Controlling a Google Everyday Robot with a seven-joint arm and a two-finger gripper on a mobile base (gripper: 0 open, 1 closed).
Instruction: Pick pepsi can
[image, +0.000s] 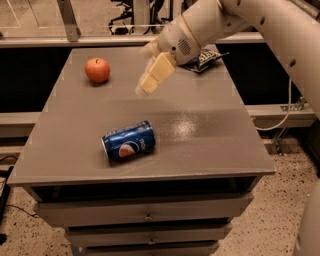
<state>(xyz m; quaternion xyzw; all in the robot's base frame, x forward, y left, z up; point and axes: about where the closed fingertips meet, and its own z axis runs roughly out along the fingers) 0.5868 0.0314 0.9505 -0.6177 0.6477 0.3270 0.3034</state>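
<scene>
The pepsi can (129, 141) is blue with the round Pepsi logo and lies on its side near the front left of the grey table (210, 135). My gripper (146, 86) hangs in the air above the middle of the table, behind the can and a little to its right. It is well apart from the can and holds nothing. The white arm reaches in from the upper right.
A red apple (97, 70) sits at the back left of the table. A dark crinkled snack bag (206, 59) lies at the back right, partly behind my arm. Drawers run below the table's front edge (145, 216).
</scene>
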